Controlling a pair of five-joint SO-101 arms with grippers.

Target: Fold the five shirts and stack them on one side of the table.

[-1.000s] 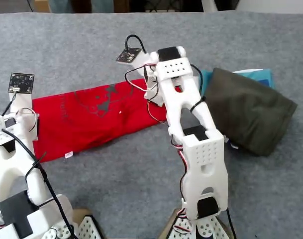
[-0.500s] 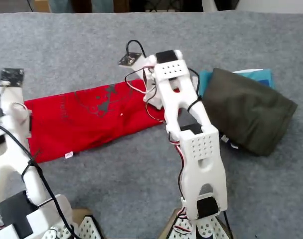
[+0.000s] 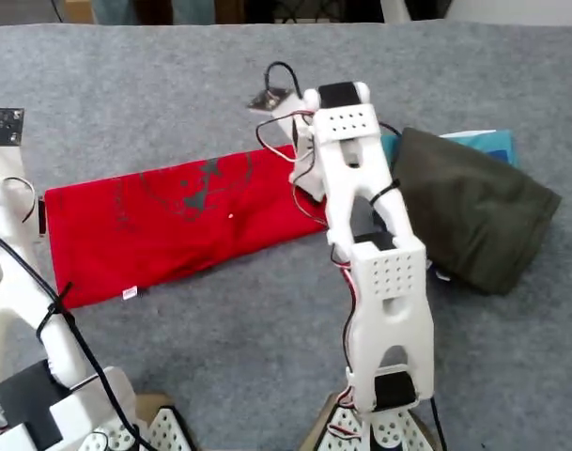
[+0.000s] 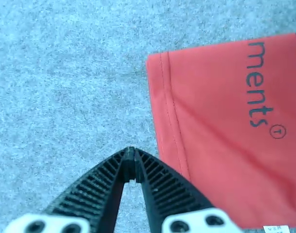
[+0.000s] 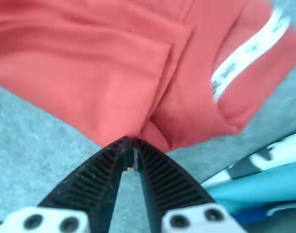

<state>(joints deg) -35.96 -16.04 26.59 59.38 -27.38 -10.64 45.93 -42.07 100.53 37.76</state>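
Note:
A red shirt [image 3: 173,221], folded into a long strip, lies across the grey table [image 3: 267,357]. My right gripper [image 5: 131,145] is shut on the edge of the red shirt [image 5: 113,73] at its right end, under the right arm [image 3: 347,132] in the high view. Just off the shirt's left hem [image 4: 160,121], my left gripper [image 4: 131,154] hovers shut over bare carpet with nothing between its fingers. The left arm [image 3: 8,244] stands at the table's left edge.
At the right, a folded olive shirt [image 3: 469,211] rests on a teal shirt [image 3: 487,141], close to the red shirt's right end. The teal shirt [image 5: 264,189] edge shows beside my right gripper. Open carpet lies in front of and behind the red strip.
The right gripper has moved right and away with the shirt's end, drawing the strip straighter. The left gripper has slid left, off the shirt's left end.

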